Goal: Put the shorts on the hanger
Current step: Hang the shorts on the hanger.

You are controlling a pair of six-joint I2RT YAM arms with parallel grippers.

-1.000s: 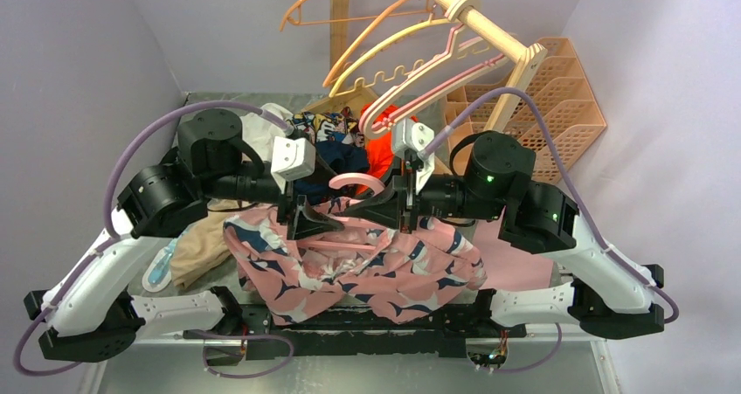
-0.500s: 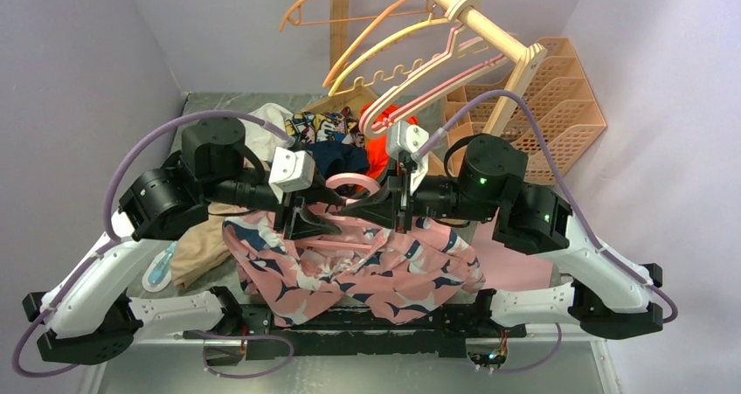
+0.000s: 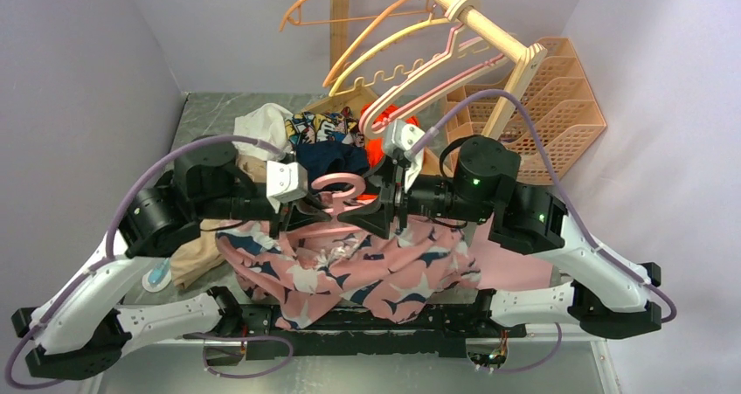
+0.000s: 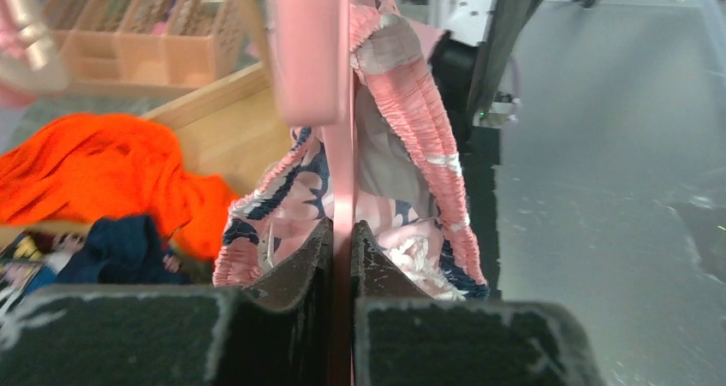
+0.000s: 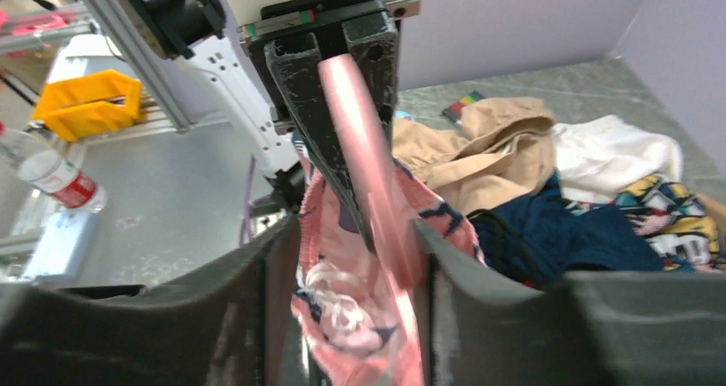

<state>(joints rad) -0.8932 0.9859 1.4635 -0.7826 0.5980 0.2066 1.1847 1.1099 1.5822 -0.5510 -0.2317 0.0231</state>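
- Top external view: the pink hanger (image 3: 339, 230) is held up over the middle of the counter (image 3: 205, 114), its hook toward 12 o'clock, with a claw on either side
- The left claw (image 3: 306, 219) meets it from 9 o'clock and the right claw (image 3: 374, 212) from 3 o'clock
- The shorts (image 3: 384, 267) hang bunched from the hanger toward 6 o'clock, down to the near edge of the counter
- Left wrist view: the left claw is clamped tight on the upper arm of the hanger, a finger pressed to each side
- The gathered waistband of the shorts loops past the arm at 1 o'clock
- Right wrist view: the right claw's jaws stand wide apart, astride one hanger arm and a fold of the shorts, gripping neither
- That arm lies close to the finger at 3 o'clock; I cannot tell whether they touch
- At 12 o'clock of the hanger lie a navy garment (image 3: 330, 160) and an orange garment (image 3: 380, 149)
- A tan garment (image 3: 197, 259) sits at 8 o'clock
- A wooden rack (image 3: 476, 23) at 1 o'clock carries more hangers
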